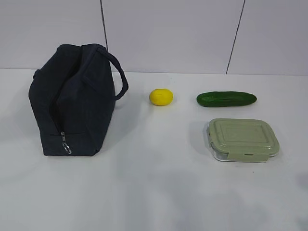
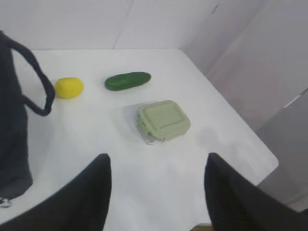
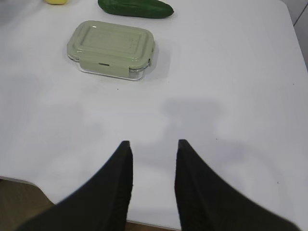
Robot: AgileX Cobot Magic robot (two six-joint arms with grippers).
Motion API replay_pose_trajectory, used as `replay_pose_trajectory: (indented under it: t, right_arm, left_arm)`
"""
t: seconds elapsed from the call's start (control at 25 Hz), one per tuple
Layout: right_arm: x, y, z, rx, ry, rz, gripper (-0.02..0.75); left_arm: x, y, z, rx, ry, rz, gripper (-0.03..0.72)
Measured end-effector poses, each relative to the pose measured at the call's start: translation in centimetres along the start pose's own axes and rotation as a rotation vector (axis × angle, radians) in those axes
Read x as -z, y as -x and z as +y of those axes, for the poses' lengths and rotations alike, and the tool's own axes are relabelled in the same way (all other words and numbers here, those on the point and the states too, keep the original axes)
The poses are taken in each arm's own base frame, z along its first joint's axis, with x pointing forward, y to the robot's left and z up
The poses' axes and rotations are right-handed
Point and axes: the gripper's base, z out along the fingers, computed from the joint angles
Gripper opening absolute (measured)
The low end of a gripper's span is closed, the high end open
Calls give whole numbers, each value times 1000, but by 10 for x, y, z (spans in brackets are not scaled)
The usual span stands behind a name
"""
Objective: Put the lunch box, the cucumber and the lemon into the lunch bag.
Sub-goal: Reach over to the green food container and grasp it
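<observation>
Both grippers, left [image 2: 156, 161] and right [image 3: 152, 147], hang parted, empty, above white table [image 1: 159, 192].

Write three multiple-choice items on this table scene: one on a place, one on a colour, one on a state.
1. Where does the lemon lie?
A. between the bag and the cucumber
B. on the box
C. inside the bag

2. What colour is the box's lid?
A. red
B. sage green
C. navy

3. How does the left gripper stand?
A. shut on the cucumber
B. shut on the bag's handle
C. open and empty

Answers: 1 A, the exterior view shows the lemon on the table with the bag on one side and the cucumber on the other. 2 B, the lid is pale green in all views. 3 C, bare table shows between its spread fingers.
</observation>
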Motion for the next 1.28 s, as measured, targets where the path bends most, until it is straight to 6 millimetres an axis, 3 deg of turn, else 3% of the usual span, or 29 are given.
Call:
replay_pose_trajectory:
  t: [0.24,0.44,0.76,0.96,1.28]
  right_arm:
    - [0,0,0,0,0,0,240]
    - [0,0,0,0,0,0,240]
    - [0,0,0,0,0,0,240]
    - [0,0,0,0,0,0,240]
    - [0,0,0,0,0,0,240]
  left_arm:
    - [-27,8,9,-3,-99,36,445]
    - [-59,10,-10,-68,-186,82,445]
    - [-140,-6,-39,-112,-188,146,445]
    - [-199,-13,-38,-91,-183,246,445]
    - [-262,-16,-31,0,-188,300,445]
